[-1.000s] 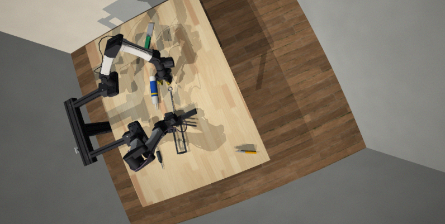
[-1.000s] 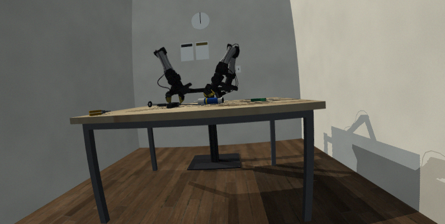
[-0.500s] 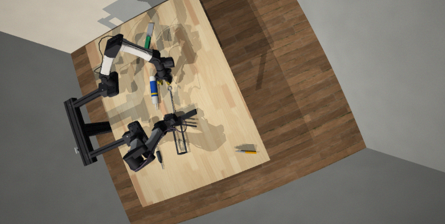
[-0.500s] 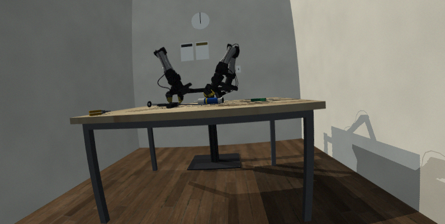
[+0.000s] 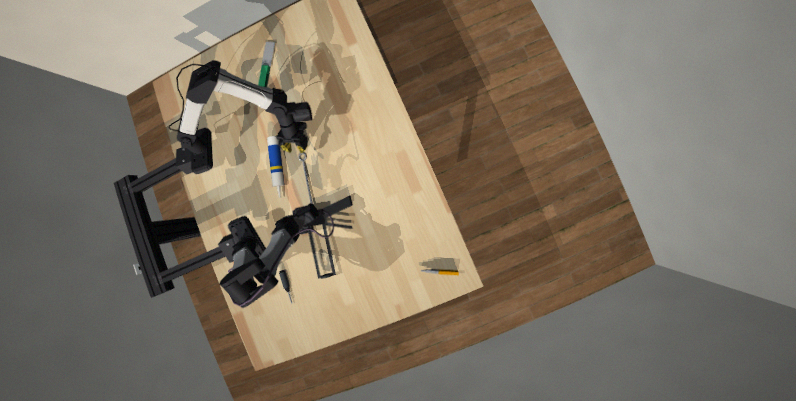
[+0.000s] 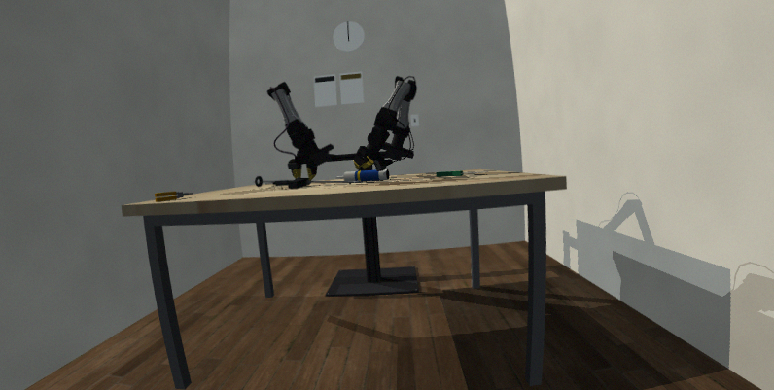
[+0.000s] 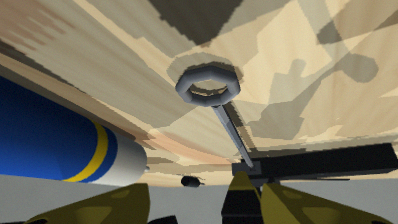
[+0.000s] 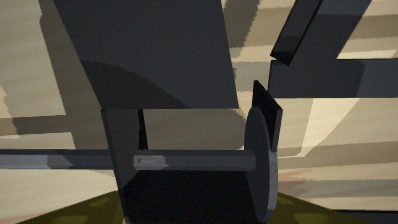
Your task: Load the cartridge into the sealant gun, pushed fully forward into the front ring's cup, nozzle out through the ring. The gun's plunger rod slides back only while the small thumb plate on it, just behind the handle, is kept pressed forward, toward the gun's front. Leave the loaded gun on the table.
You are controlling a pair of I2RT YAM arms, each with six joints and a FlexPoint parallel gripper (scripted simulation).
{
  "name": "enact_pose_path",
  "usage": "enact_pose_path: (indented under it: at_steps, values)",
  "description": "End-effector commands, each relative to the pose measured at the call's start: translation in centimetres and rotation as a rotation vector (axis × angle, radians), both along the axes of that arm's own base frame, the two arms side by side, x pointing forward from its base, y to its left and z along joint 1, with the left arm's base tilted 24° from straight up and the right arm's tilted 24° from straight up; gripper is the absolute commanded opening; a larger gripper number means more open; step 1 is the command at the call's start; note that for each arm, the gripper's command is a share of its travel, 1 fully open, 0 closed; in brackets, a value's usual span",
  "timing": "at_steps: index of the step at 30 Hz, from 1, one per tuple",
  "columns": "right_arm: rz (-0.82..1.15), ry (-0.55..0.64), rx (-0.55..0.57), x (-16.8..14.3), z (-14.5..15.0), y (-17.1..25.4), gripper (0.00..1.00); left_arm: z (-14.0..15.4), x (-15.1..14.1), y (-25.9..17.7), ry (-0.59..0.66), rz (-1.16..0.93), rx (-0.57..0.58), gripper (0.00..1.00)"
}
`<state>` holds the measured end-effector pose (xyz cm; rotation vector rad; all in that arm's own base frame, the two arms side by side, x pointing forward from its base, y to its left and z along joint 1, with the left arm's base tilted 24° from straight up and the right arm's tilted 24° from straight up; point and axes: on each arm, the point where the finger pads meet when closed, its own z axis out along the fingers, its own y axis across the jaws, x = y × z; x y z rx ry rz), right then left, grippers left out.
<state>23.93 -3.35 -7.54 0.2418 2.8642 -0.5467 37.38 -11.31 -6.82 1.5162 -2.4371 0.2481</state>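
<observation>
Right pincer, half open, clasps the gun bracket and disc.

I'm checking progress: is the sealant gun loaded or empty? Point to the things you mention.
Empty: the blue-banded cartridge (image 5: 275,157) (image 6: 369,175) (image 7: 45,135) lies outside, beside the rod (image 5: 307,181) (image 7: 232,132).

Left arm: pale grey-white links, black blocky joints
Left cable: thin, black, looping outside the links
Left fingers: mustard yellow, tapered, lighter patches on their faces
Right arm: grey links, black joints, rounded housing at the elbow
Right cable: thin, purplish, curved near the wrist
Right fingers: mustard yellow, lighter spots
Mounting frame: black, straight beams
Column: black, upright
Foot plate: dark, flat, four-sided
</observation>
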Motion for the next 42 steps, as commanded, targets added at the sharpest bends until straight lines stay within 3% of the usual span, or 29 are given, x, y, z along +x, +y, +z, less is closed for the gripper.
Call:
enact_pose_path:
  at_steps: [1, 8, 10, 13, 17, 18, 42]
  values:
    - [0.001, -0.002, 0.019, 0.03, -0.22, 0.24, 0.33, 0.87, 0.71, -0.44, -0.02, -0.007, -0.019, 0.53]
    - [0.001, -0.002, 0.019, 0.03, -0.22, 0.24, 0.11, 0.87, 0.71, -0.44, -0.02, -0.007, -0.019, 0.53]
    - [0.001, -0.002, 0.019, 0.03, -0.22, 0.24, 0.11, 0.87, 0.71, -0.44, -0.02, -0.007, -0.019, 0.53]
    - [0.001, -0.002, 0.019, 0.03, -0.22, 0.24, 0.03, 0.87, 0.71, -0.44, -0.02, -0.007, -0.019, 0.53]
    - [0.001, -0.002, 0.019, 0.03, -0.22, 0.24, 0.03, 0.87, 0.71, -0.44, -0.02, -0.007, -0.019, 0.53]
    - [0.001, -0.002, 0.019, 0.03, -0.22, 0.24, 0.6, 0.87, 0.71, -0.44, -0.02, -0.007, -0.019, 0.53]
    - [-0.006, 0.014, -0.005, -0.38, -0.14, -0.25, 0.91, 0.87, 0.71, -0.44, -0.02, -0.007, -0.019, 0.53]
